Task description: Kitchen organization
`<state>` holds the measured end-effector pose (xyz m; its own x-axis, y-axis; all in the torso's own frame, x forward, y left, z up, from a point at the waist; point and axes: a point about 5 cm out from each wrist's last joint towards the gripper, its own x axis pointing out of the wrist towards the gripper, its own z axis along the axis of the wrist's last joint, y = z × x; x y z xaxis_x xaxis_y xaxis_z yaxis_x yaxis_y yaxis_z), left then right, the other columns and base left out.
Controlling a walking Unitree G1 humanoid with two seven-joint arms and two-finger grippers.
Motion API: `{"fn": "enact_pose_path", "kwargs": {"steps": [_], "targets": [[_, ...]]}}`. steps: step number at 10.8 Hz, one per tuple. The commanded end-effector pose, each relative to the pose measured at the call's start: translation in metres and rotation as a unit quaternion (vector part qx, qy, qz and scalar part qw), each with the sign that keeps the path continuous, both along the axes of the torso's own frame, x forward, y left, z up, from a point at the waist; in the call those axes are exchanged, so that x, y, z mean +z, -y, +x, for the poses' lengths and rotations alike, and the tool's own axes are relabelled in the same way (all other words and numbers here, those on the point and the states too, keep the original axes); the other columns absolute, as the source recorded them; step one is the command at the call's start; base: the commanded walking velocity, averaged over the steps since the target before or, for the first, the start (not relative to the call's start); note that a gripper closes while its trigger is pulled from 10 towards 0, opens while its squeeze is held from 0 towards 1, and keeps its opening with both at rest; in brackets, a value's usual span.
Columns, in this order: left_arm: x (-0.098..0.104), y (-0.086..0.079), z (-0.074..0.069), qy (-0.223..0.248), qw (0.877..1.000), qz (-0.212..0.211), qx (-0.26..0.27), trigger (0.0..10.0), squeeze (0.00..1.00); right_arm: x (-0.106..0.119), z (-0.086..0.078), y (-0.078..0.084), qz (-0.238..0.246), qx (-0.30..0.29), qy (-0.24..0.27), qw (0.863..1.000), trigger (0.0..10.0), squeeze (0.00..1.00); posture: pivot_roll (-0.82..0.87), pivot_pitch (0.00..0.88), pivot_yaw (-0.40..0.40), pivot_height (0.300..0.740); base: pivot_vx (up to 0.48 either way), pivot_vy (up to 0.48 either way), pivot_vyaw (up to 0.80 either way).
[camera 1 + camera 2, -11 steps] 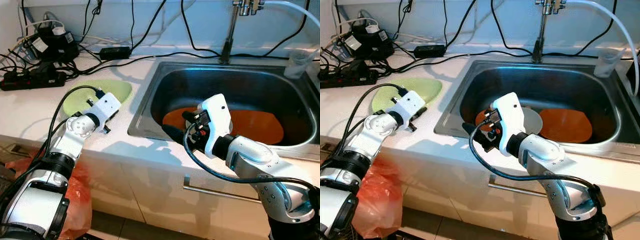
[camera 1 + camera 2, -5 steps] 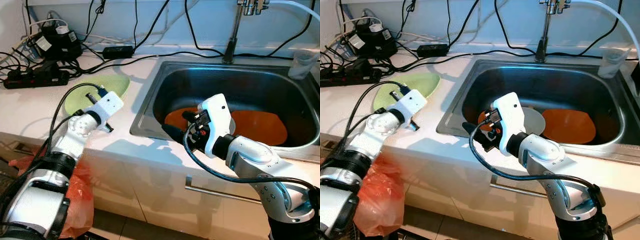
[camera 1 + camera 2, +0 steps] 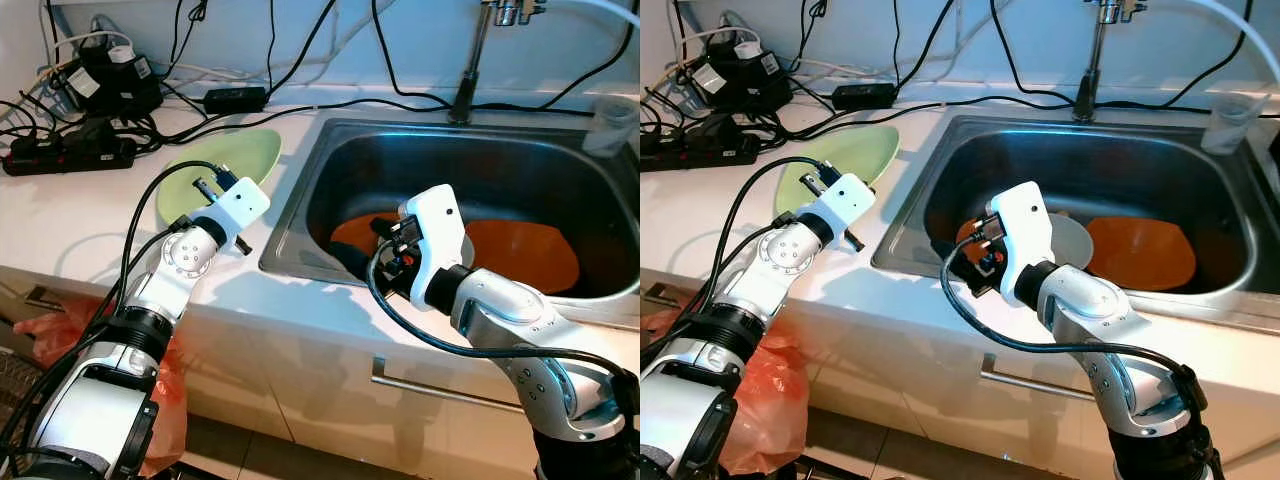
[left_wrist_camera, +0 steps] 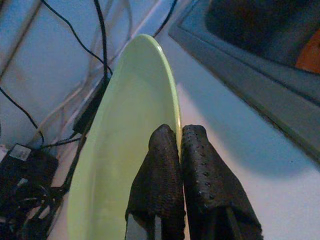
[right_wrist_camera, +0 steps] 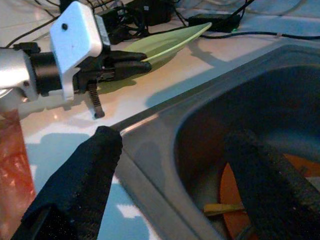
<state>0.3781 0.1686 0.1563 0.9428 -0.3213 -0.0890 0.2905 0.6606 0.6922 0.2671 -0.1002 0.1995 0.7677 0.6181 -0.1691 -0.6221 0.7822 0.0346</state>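
Note:
My left gripper (image 3: pixel 203 187) is shut on the rim of a light green plate (image 3: pixel 228 162), which hangs tilted above the white counter (image 3: pixel 70 220) just left of the sink (image 3: pixel 296 196). In the left wrist view the two fingers (image 4: pixel 160 165) pinch the green plate (image 4: pixel 125 125) at its edge. My right gripper (image 3: pixel 352 262) stands open over the sink's front left corner, nothing between its fingers (image 5: pixel 85 185). Orange plates (image 3: pixel 525 252) and a grey plate (image 3: pixel 1073 240) lie in the sink's bottom.
A power strip (image 3: pixel 65 155) with adapters and many black cables crowds the counter's back left. The faucet (image 3: pixel 470 60) rises behind the sink, and a clear plastic cup (image 3: pixel 610 125) stands at its back right. An orange bag (image 3: pixel 765 410) hangs below the counter's edge.
The green plate has come up off the counter, tilted, and moved right toward the sink with my left gripper shut on it. The right arm has barely moved.

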Motion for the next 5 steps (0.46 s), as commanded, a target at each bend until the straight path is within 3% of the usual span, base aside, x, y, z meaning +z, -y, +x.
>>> {"fn": "enact_pose_path", "kwargs": {"steps": [1, 3, 5], "targets": [[0.010, 0.005, 0.001, 0.030, 1.000, -0.001, -0.008, 0.0, 0.00, 0.005, 0.004, 0.001, 0.003, -0.007, 0.010, 1.000, 10.0, 0.00, -0.10, 0.000, 0.128, 0.740, 0.000, 0.000, 0.00], [0.019, 0.023, 0.002, 0.066, 0.997, 0.008, -0.036, 0.0, 0.00, 0.004, 0.007, 0.003, 0.000, -0.030, 0.019, 0.999, 10.0, 0.00, -0.11, 0.000, 0.135, 0.740, 0.000, 0.000, 0.00], [0.026, 0.041, 0.001, 0.097, 0.993, -0.011, -0.064, 0.0, 0.00, 0.006, 0.009, 0.007, 0.017, -0.042, 0.024, 0.999, 10.0, 0.00, -0.13, 0.000, 0.143, 0.740, 0.000, 0.000, 0.00]]}}
